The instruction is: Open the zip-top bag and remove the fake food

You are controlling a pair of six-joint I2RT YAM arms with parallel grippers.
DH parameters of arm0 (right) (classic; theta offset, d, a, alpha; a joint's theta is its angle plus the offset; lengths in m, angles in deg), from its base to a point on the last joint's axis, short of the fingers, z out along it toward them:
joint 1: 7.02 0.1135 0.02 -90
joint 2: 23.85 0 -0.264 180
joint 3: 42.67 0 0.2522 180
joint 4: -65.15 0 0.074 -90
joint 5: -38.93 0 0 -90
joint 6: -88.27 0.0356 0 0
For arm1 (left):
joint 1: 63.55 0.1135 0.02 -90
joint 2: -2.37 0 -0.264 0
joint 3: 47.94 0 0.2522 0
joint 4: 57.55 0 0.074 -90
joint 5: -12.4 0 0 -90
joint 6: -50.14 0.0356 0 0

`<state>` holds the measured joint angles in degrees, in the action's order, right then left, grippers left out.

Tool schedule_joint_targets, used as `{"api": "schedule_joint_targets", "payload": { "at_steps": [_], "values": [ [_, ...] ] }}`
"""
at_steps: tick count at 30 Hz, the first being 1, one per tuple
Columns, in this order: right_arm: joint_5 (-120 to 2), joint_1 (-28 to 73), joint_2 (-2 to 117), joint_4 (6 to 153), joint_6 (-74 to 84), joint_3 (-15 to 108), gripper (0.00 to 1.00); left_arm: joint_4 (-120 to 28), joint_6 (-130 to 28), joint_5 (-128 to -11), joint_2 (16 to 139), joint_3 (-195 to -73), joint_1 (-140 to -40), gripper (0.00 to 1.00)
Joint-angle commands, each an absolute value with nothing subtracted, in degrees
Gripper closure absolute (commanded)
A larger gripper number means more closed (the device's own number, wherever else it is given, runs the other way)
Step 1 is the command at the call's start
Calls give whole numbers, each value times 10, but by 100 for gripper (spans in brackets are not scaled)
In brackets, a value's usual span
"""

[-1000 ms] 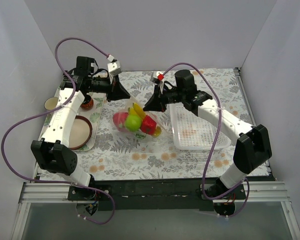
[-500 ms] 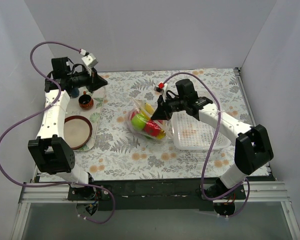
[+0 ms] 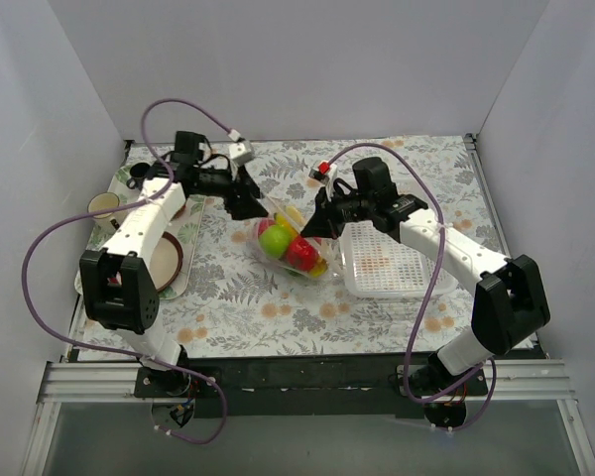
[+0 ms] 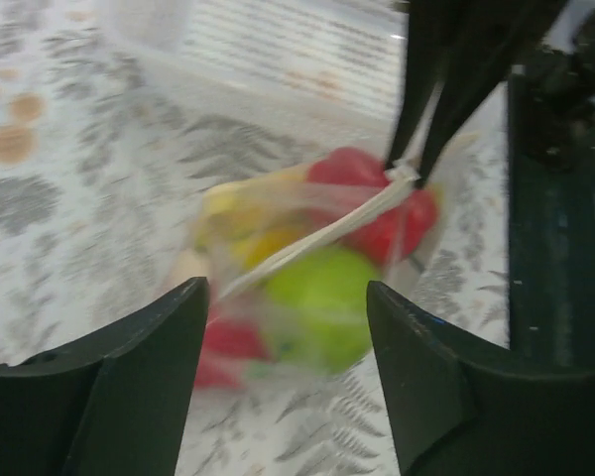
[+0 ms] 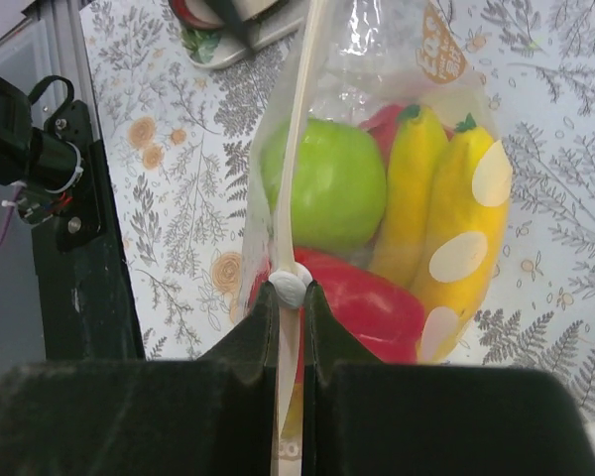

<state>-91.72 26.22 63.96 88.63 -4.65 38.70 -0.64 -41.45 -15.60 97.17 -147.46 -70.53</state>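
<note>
Zip-top bag (image 3: 290, 241) was located from above near the middle of the patterned table (image 3: 278, 307), just beside the white basket (image 3: 382, 266). A green apple (image 3: 275, 240) and a red pepper (image 3: 300, 254) were visible inside it. The right gripper (image 3: 317, 226) was seen at the bag's right edge. The left gripper (image 3: 251, 205) was positioned by its far left corner, and contact could not be determined.

In the left wrist view, the left fingers (image 4: 99, 397) were recorded spread wide with nothing between them. The bag lay ahead of them, its zip strip (image 4: 317, 238) pinched at one end by the other arm.

In the right wrist view, the right jaws were noted closed tightly on the zip strip. The bag extended ahead of them with the apple, pepper and yellow banana (image 5: 416, 188) enclosed.
</note>
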Motion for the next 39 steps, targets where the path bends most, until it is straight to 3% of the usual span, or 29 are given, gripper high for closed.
{"api": "schedule_joint_targets", "payload": {
  "at_steps": [1, 7, 14, 26, 33, 37, 39],
  "values": [
    [-949, 278, 634, 865, -28, 452, 99, 29, -382, -86, 930, -1469, -757, 33],
    [-954, 289, 639, 881, -38, 470, 99, 49, -359, -98, 944, -1529, -763, 32],
    [-962, 295, 645, 902, -51, 482, 99, 37, -312, -226, 939, -1554, -761, 33],
    [-961, 297, 656, 932, -73, 510, 99, 282, -101, -161, 968, -1619, -800, 25],
    [-965, 299, 667, 939, -74, 529, 99, 266, -76, -234, 960, -1584, -829, 23],
    [-962, 300, 667, 948, -78, 537, 99, 260, -80, -253, 962, -1578, -834, 31],
    [-962, 301, 666, 951, -81, 538, 99, 242, -84, -272, 960, -1569, -835, 42]
  ]
}}
